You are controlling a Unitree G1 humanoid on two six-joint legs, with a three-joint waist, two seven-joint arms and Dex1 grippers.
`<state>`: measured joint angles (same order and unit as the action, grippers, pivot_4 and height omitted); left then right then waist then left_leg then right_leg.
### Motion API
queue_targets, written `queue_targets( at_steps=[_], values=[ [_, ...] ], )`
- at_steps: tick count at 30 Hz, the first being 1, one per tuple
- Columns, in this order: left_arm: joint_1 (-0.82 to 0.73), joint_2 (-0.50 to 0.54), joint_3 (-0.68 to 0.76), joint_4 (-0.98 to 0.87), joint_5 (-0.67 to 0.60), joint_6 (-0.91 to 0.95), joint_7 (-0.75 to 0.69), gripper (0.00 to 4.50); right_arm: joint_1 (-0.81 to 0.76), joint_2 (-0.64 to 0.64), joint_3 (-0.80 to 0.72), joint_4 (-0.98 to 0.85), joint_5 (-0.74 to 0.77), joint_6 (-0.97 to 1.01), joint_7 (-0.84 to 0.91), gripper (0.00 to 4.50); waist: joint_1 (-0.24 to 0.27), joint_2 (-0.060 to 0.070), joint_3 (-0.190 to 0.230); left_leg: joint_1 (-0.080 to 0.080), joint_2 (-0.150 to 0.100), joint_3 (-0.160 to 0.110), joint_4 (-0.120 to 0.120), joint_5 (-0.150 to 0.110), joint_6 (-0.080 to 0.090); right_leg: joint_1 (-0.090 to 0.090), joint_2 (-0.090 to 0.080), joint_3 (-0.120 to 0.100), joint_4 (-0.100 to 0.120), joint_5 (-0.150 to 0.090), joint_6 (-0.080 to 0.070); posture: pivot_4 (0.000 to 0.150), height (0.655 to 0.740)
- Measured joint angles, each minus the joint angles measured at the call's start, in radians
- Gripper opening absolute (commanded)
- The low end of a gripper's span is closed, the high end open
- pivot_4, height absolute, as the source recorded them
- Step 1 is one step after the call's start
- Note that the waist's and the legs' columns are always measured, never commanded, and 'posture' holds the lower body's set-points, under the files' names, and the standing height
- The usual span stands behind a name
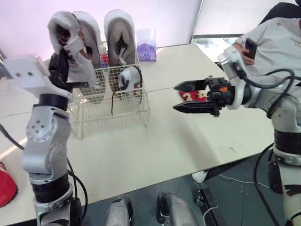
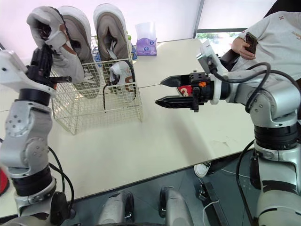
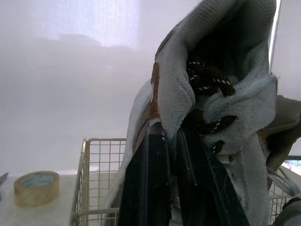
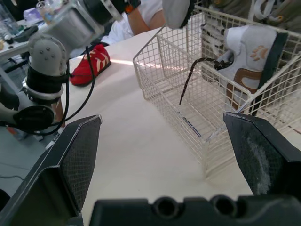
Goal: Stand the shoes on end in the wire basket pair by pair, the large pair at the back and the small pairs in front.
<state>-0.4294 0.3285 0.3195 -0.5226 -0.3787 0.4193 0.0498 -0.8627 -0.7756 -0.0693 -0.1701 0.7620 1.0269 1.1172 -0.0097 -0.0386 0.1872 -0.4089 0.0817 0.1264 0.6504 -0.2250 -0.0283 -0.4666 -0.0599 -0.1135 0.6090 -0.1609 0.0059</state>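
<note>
The wire basket (image 1: 113, 120) stands on the bench (image 1: 188, 146) with two large grey-and-white shoes on end along its back wall, one at the back left (image 1: 92, 35) and one at the back right (image 1: 121, 37), both rising well above the rim. In front of the right one, inside the basket's front right part, a small white shoe with brown trim (image 1: 127, 77) stands upright, and its dark lace (image 1: 113, 101) hangs down outside the front wall. The left claw (image 1: 59, 61) is clenched on a second small white shoe (image 1: 75, 47), its two black fingers (image 3: 146, 183) pinching the shoe's upper close together; this shoe is held in the air above the basket's front left corner, opening turned up and not touching the wire. The right claw (image 1: 175, 97) is released, fingers spread wide and empty, hovering over the bench well to the right of the basket. Just behind it, further right of the basket, lies a red thing with white print (image 2: 184, 90). A red shoe (image 4: 91, 66) lies well off the basket's left side. A purple pack (image 1: 146, 47) sits just behind the basket's back right corner, and a roll of tape (image 3: 36, 187) lies beyond its left wall. A seated person (image 1: 277, 42) holds a phone (image 1: 250, 47) far right of the basket.
</note>
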Motion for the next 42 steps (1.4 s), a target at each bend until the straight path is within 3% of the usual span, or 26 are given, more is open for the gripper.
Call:
queue_targets(
  at_steps=[9, 18, 23, 26, 30, 36, 39, 42],
  values=[
    [0.084, -0.061, -0.047, 0.191, 0.172, -0.254, -0.003, 0.03, 0.008, 0.042, -0.040, -0.045, 0.050, 0.015, -0.116, 4.50, 0.002, 0.002, -0.001, -0.001, 0.001, -0.012, -0.001, 0.000, 0.000, 0.005, 0.003, -0.005, -0.011, 0.000, 0.000, 0.150, 0.7400],
    [0.099, -0.063, -0.065, 0.206, 0.197, -0.248, -0.010, 0.03, 0.008, 0.053, -0.034, -0.039, 0.057, -0.015, -0.134, 4.50, 0.012, 0.002, -0.001, -0.017, -0.002, -0.017, -0.002, 0.001, 0.004, -0.004, 0.002, -0.008, -0.012, 0.004, 0.005, 0.150, 0.7400],
    [0.105, -0.052, -0.064, 0.197, 0.206, -0.224, -0.015, 0.03, 0.008, 0.058, -0.034, -0.030, 0.056, -0.037, -0.137, 4.50, 0.024, 0.002, -0.001, -0.017, -0.002, -0.016, -0.001, 0.001, 0.005, -0.004, 0.003, -0.009, -0.011, 0.004, 0.004, 0.150, 0.7400],
    [0.141, -0.053, -0.071, 0.166, 0.208, -0.194, -0.029, 1.15, 0.009, 0.058, -0.033, -0.024, 0.056, -0.046, -0.136, 4.50, 0.023, 0.002, -0.001, -0.016, -0.002, -0.018, 0.000, 0.001, 0.004, -0.004, 0.002, -0.009, -0.012, 0.003, 0.002, 0.150, 0.7400],
    [0.187, -0.067, -0.073, 0.124, 0.185, -0.134, -0.044, 3.09, 0.022, 0.062, -0.019, -0.022, 0.047, -0.062, -0.134, 4.50, 0.023, 0.002, -0.001, -0.017, -0.002, -0.018, 0.000, 0.001, 0.004, -0.004, 0.002, -0.009, -0.012, 0.002, 0.001, 0.150, 0.7400],
    [0.292, -0.067, -0.034, -0.096, 0.058, 0.070, -0.050, 3.09, 0.035, 0.103, -0.017, -0.018, 0.043, -0.089, -0.165, 4.50, 0.022, 0.002, -0.001, -0.017, -0.002, -0.019, -0.001, 0.001, 0.004, -0.004, 0.003, -0.009, -0.012, 0.004, 0.004, 0.150, 0.7400],
    [0.381, -0.036, 0.063, -0.243, -0.084, 0.213, -0.053, 3.09, 0.089, 0.134, -0.017, -0.013, -0.003, -0.145, -0.221, 4.50, 0.020, 0.003, -0.001, -0.016, -0.001, -0.019, -0.001, 0.001, 0.004, -0.004, 0.003, -0.009, -0.012, 0.003, 0.004, 0.150, 0.7400],
    [0.428, 0.042, 0.187, -0.348, -0.269, 0.317, -0.062, 3.92, 0.134, 0.183, -0.023, 0.030, -0.077, -0.248, -0.293, 4.50, 0.022, 0.003, -0.001, -0.016, -0.001, -0.021, 0.001, 0.000, 0.004, -0.004, 0.004, -0.010, -0.012, 0.002, 0.000, 0.150, 0.7400]
  ],
)
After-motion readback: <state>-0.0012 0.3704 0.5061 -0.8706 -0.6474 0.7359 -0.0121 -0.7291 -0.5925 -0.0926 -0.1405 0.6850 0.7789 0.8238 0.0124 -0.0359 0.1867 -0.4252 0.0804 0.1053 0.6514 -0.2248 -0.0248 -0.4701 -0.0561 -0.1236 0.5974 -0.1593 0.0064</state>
